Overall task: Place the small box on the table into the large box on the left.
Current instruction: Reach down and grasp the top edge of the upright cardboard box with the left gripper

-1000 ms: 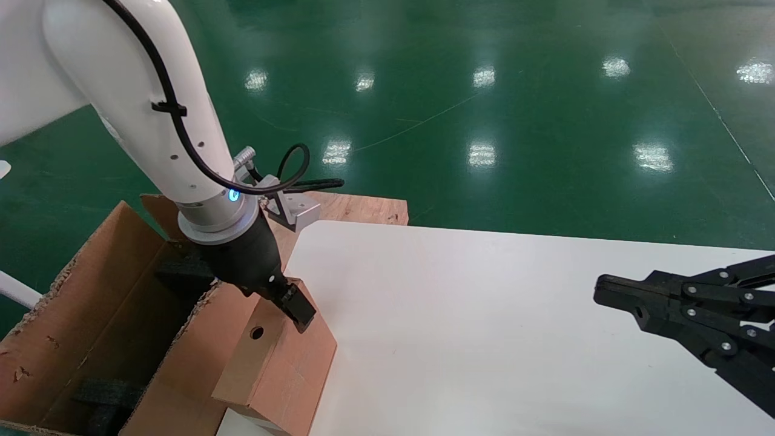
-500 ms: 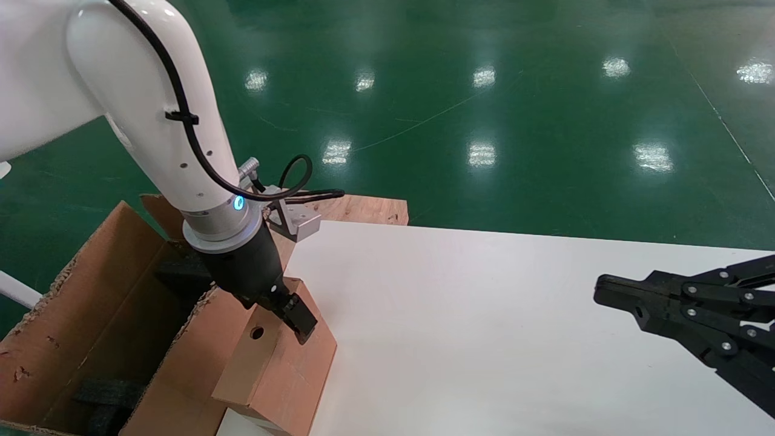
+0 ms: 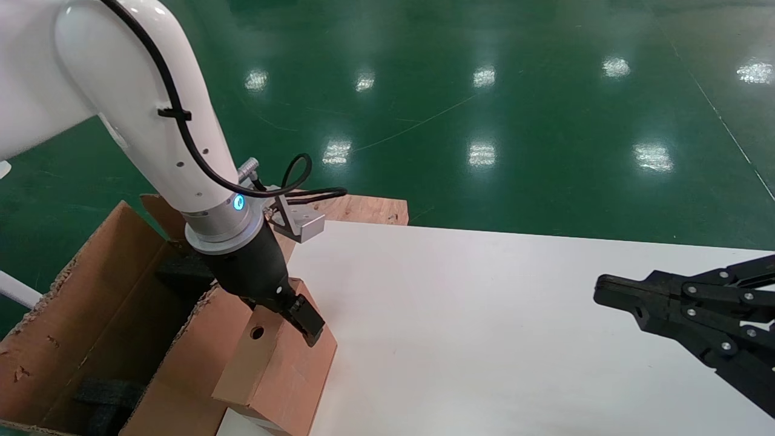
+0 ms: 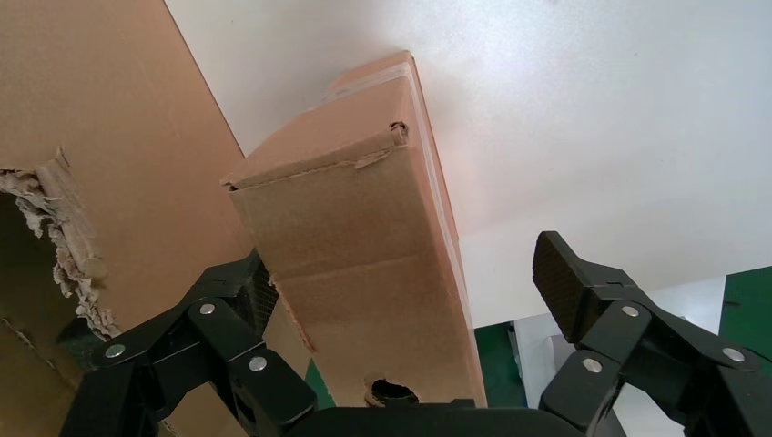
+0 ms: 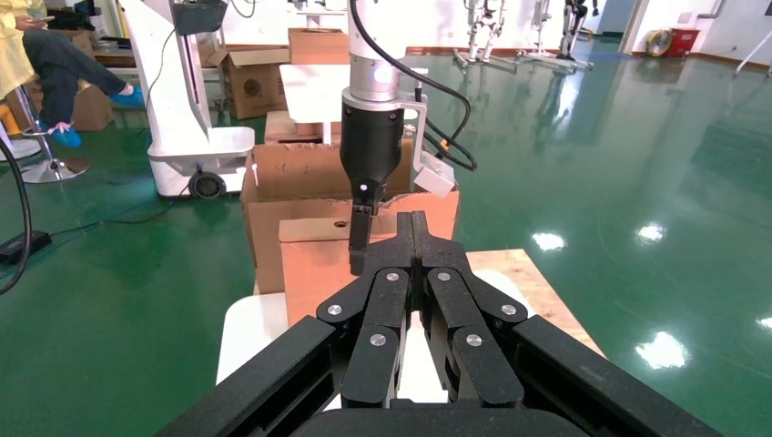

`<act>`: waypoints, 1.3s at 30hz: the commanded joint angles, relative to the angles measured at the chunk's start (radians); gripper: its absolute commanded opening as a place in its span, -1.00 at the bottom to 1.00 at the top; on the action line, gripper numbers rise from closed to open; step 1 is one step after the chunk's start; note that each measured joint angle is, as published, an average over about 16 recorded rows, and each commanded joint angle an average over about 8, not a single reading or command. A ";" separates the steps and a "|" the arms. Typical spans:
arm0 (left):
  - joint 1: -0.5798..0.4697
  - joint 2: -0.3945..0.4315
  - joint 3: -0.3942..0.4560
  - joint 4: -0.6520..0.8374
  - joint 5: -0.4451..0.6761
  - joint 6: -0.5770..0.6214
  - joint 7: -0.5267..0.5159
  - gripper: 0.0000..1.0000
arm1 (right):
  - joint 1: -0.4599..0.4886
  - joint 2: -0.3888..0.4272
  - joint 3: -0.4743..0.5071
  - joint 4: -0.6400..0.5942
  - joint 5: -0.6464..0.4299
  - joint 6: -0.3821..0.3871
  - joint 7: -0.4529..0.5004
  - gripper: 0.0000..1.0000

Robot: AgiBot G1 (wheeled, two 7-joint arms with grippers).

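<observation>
The small box [image 3: 275, 369] stands on end at the left edge of the white table [image 3: 484, 333], its round hole facing me, right beside the large box [image 3: 91, 290]. My left gripper [image 3: 290, 309] is open and reaches down over the small box's top end, one finger on each side. In the left wrist view the small box [image 4: 364, 246] sits between the fingers; one finger [image 4: 569, 282] stands well apart from it. My right gripper [image 3: 605, 290] is shut and empty, low over the table at the right.
A bare wooden board [image 3: 357, 209] lies behind the table's far left corner. The large box holds black foam pads [image 3: 103, 393] and has ragged flap edges. Green floor surrounds the table. The right wrist view shows another carton [image 5: 250, 82] and a seated person [image 5: 41, 55] far behind.
My left arm has shifted a little, and the gripper has sunk slightly lower and to the right over the small box. The small box and my right arm have not moved.
</observation>
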 commanded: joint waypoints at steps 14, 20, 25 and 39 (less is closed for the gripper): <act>-0.002 0.005 0.004 -0.002 0.009 0.005 -0.004 1.00 | 0.000 0.000 0.000 0.000 0.000 0.000 0.000 1.00; -0.003 0.006 0.005 -0.002 0.011 0.005 -0.004 1.00 | 0.000 0.000 0.000 0.000 0.000 0.000 0.000 1.00; -0.003 0.006 0.005 -0.002 0.012 0.006 -0.005 0.59 | 0.000 0.000 0.000 0.000 0.000 0.000 0.000 1.00; -0.004 0.007 0.006 -0.003 0.013 0.007 -0.006 -1.00 | 0.000 0.000 0.000 0.000 0.000 0.000 0.000 1.00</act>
